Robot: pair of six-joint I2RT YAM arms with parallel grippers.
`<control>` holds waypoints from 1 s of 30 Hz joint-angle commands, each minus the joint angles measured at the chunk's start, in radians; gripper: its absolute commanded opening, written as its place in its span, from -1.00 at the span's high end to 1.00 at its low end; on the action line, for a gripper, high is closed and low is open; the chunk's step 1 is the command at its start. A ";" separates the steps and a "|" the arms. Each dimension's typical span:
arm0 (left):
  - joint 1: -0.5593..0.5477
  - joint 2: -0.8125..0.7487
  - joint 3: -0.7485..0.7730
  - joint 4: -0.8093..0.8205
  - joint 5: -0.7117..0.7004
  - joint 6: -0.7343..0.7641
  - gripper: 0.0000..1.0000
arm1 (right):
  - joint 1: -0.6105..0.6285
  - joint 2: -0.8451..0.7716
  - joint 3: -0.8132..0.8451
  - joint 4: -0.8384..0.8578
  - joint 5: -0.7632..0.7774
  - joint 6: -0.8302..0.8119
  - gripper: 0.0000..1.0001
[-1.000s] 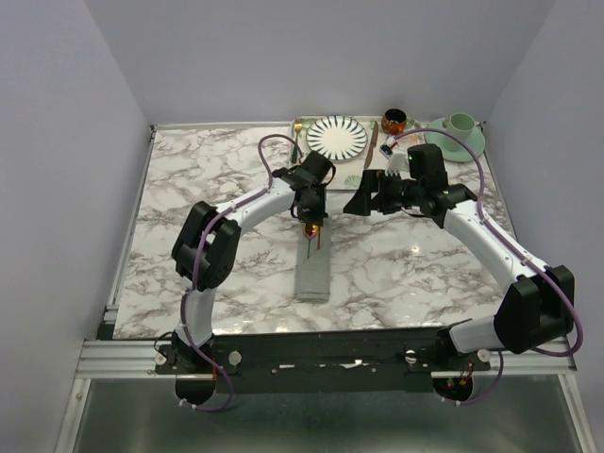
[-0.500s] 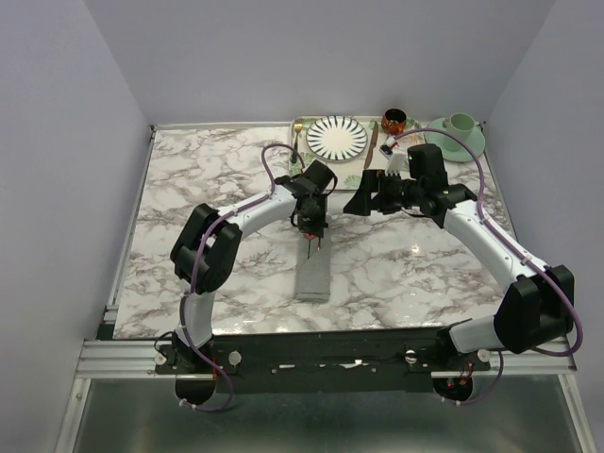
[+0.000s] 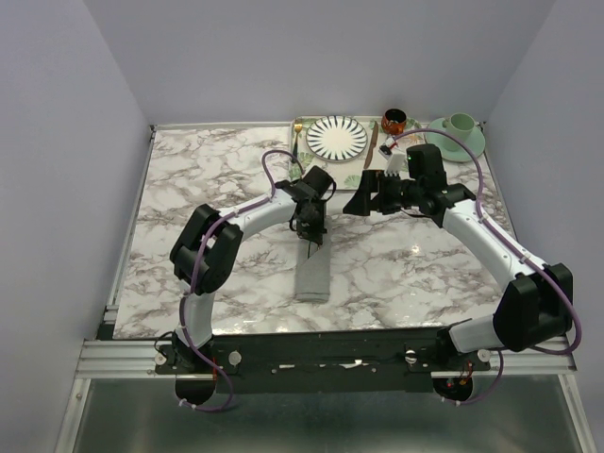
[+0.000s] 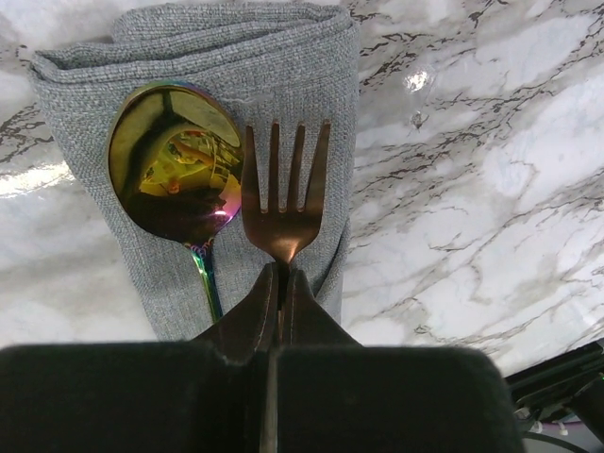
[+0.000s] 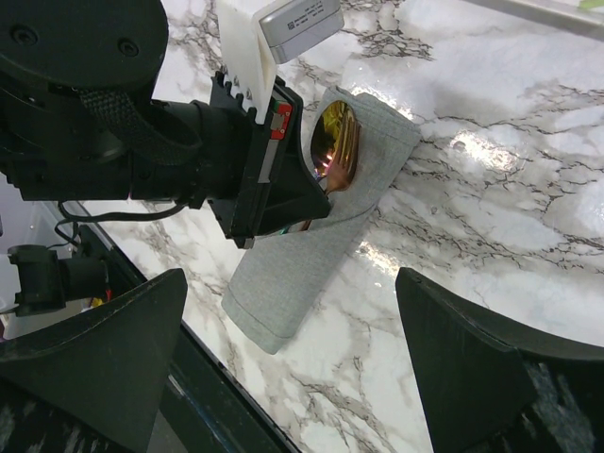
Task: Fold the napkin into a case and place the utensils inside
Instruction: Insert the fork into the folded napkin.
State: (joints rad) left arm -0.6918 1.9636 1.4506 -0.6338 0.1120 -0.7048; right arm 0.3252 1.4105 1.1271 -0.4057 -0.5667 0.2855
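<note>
The grey napkin (image 3: 312, 272) lies as a long narrow case (image 5: 311, 253) in the middle of the marble table. The spoon's gold bowl (image 4: 175, 162) rests on the cloth's far end, and its thin greenish handle runs back under my left gripper. My left gripper (image 4: 280, 276) is shut on the neck of the copper-pink fork (image 4: 283, 193). The fork's tines sit over the cloth just right of the spoon bowl. My right gripper (image 5: 288, 349) hangs wide open above the table to the right of the case, with nothing between its fingers. In the top view it (image 3: 363, 200) stands beside the left gripper (image 3: 311, 226).
Along the far edge stand a striped plate (image 3: 337, 137), a gold fork (image 3: 297, 137), a knife (image 3: 374, 143), a small dark-orange cup (image 3: 394, 120) and a green cup on a saucer (image 3: 460, 132). A leaf-patterned tray (image 3: 354, 179) shows behind the right gripper.
My left gripper has moved a little toward the near edge over the case, carrying the fork with it. The right arm has not moved.
</note>
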 commanded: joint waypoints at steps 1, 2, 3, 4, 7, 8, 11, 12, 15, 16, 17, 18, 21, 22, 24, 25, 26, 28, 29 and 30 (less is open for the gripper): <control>-0.015 -0.029 -0.012 0.003 0.029 -0.004 1.00 | -0.006 0.013 0.031 -0.012 -0.018 -0.014 -1.00; -0.015 -0.028 -0.013 0.002 0.028 -0.004 1.00 | -0.008 0.015 0.031 -0.012 -0.021 -0.013 -1.00; -0.015 -0.025 -0.013 0.000 0.028 -0.004 1.00 | -0.008 0.015 0.031 -0.012 -0.019 -0.012 -1.00; -0.015 -0.022 -0.013 -0.001 0.029 -0.002 1.00 | -0.008 0.015 0.031 -0.013 -0.019 -0.012 -1.00; -0.015 -0.019 -0.012 -0.007 0.020 -0.001 0.91 | -0.008 0.015 0.030 -0.012 -0.018 -0.014 -1.00; -0.014 -0.019 -0.007 -0.013 0.015 0.001 0.87 | -0.006 0.016 0.030 -0.012 -0.018 -0.016 -1.00; -0.014 -0.016 -0.001 -0.020 0.000 0.001 0.71 | -0.008 0.018 0.033 -0.012 -0.021 -0.014 -1.00; -0.012 -0.014 0.001 -0.021 0.002 0.001 0.68 | -0.008 0.019 0.033 -0.012 -0.021 -0.014 -1.00; -0.012 -0.014 0.017 -0.024 0.003 0.010 0.54 | -0.008 0.019 0.033 -0.012 -0.022 -0.016 -1.00; -0.012 -0.017 0.025 -0.026 0.003 0.011 0.49 | -0.008 0.019 0.034 -0.013 -0.022 -0.014 -1.00; -0.012 -0.020 0.033 -0.023 0.002 0.016 0.46 | -0.008 0.019 0.034 -0.013 -0.022 -0.016 -1.00; -0.012 -0.026 0.039 -0.027 0.003 0.019 0.36 | -0.008 0.021 0.039 -0.015 -0.022 -0.016 -1.00; -0.011 -0.045 0.060 -0.041 -0.012 0.030 0.30 | -0.008 0.021 0.049 -0.021 -0.022 -0.019 -1.00; -0.009 -0.052 0.065 -0.043 -0.020 0.040 0.29 | -0.008 0.022 0.065 -0.031 -0.019 -0.022 -1.00; -0.003 -0.084 0.079 -0.041 -0.032 0.054 0.28 | -0.009 0.019 0.082 -0.045 -0.003 -0.045 -1.00; 0.003 -0.097 0.086 -0.041 -0.041 0.063 0.25 | -0.011 0.019 0.106 -0.065 0.002 -0.054 -1.00; 0.008 -0.112 0.106 -0.035 -0.051 0.100 0.21 | -0.017 0.021 0.120 -0.079 0.005 -0.077 -1.00; 0.023 -0.169 0.131 -0.021 -0.095 0.145 0.08 | -0.023 0.021 0.152 -0.126 0.028 -0.106 -1.00; 0.032 -0.189 0.146 0.003 -0.103 0.204 0.04 | -0.035 0.021 0.180 -0.143 0.039 -0.136 -1.00; 0.041 -0.230 0.155 0.014 -0.132 0.229 -0.02 | -0.041 0.018 0.189 -0.157 0.054 -0.150 -1.00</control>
State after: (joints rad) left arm -0.6846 1.8965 1.5227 -0.6716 0.0811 -0.6216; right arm 0.3157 1.4246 1.2266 -0.4660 -0.5640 0.2344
